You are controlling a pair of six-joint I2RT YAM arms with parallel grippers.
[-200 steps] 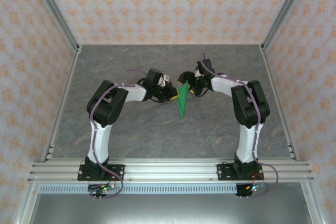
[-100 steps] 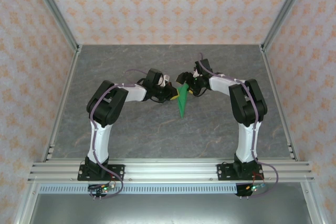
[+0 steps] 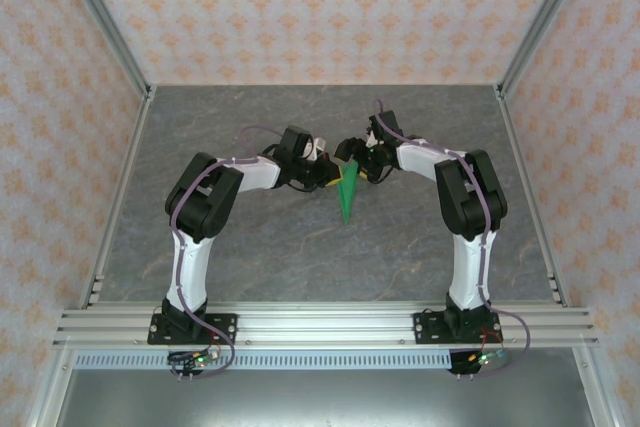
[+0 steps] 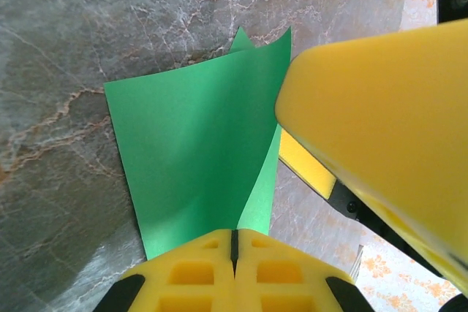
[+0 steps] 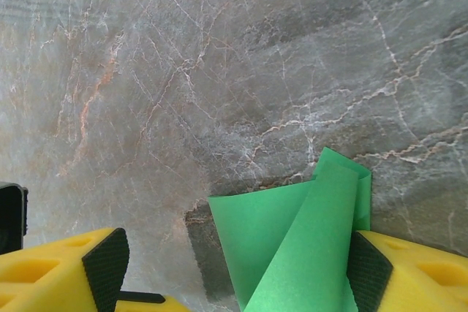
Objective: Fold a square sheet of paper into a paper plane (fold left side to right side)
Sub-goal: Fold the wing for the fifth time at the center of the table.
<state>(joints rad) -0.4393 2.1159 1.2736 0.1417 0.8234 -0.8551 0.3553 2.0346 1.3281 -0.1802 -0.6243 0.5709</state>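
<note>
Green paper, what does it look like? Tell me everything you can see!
The paper is thin, plain and bright green. It is folded into a narrow pointed shape whose tip points toward the arms' bases. Its layers gape apart along a crease rather than lying flat. The left tool is shut, pinching its edge. The open right tool straddles it, one finger pad seemingly against it. It casts a shadow on the grey marbled table.

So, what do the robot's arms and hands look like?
The left arm and right arm are white links with black joints on black bases; a thin purple cable runs along each. The left hand and right hand have blocky yellow fingers with moulded recesses; black pads line the right one's.
</note>
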